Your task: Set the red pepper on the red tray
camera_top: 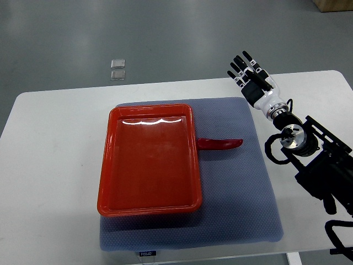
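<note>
A long thin red pepper (220,143) lies on the blue-grey mat (237,187), just right of the red tray (149,208), its left end at the tray's rim. The tray holds nothing. My right hand (247,73) hovers over the table's far right part, above and to the right of the pepper, with fingers spread and holding nothing. Its arm (309,160) comes in from the right edge. The left arm does not show.
The white table (49,165) carries the mat and tray. Two small clear squares (117,68) lie on the grey floor beyond the table's far edge. A brown box corner (336,5) shows at the top right.
</note>
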You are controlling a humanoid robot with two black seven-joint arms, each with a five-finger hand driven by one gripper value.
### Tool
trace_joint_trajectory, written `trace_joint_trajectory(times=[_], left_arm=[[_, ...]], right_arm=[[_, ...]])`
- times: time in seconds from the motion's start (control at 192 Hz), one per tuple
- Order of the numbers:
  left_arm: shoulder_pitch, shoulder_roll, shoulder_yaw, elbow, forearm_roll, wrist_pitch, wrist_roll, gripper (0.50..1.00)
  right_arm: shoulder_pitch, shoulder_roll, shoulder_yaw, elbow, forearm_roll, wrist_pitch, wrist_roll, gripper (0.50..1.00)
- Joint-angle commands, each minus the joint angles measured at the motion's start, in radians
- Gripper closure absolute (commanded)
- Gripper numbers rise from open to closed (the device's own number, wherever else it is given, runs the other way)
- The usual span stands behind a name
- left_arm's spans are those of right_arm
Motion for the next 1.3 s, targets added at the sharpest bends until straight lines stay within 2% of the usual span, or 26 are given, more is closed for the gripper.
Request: trace_joint_trajectory(times=[0.0,0.25,0.458,0.578,0.625,0.745,0.844,0.984,1.125,1.297], left_arm=[[0.0,0.0,-0.001,0.0,0.0,0.0,0.002,0.5],[0.0,0.0,-0.004,0.0,0.0,0.0,0.002,0.5],[0.0,0.0,-0.004,0.0,0.0,0.0,0.002,0.5],[0.0,0.0,-0.004,0.0,0.0,0.0,0.002,0.5],[0.0,0.0,-0.004,-0.002,-0.002,0.0,0.002,0.5],[0.0,0.0,-0.003,-0.003,-0.002,0.0,0.002,0.5],[0.0,0.0,-0.003,-0.003,-0.003,0.0,0.002,0.5],[0.0,0.0,-0.004,-0.002,-0.005,0.0,0.002,0.5],[0.0,0.0,-0.006,-0.002,-0.005,0.0,0.002,0.5],[0.0,0.0,-0.006,-0.002,-0.005,0.0,0.002,0.5]], right_arm=[[-0.002,0.0,-0.001,0.0,0.001,0.0,0.0,0.585],[0.008,-0.004,-0.018,0.003,-0.07,0.014,-0.006,0.585],[0.069,-0.125,-0.173,0.064,-0.386,0.094,-0.008,0.583],[0.178,-0.259,-0.4,0.106,-0.683,0.14,-0.011,0.585],[0.25,-0.311,-0.559,0.133,-0.798,0.163,-0.02,0.585],[0.431,-0.383,-0.874,0.175,-0.879,0.169,-0.052,0.585],[0.506,-0.382,-0.971,0.176,-0.881,0.163,-0.084,0.585],[0.509,-0.36,-0.977,0.178,-0.879,0.137,-0.123,0.585],[0.479,-0.337,-0.979,0.184,-0.875,0.091,-0.126,0.587],[0.433,-0.339,-0.966,0.221,-0.872,0.081,-0.126,0.587]])
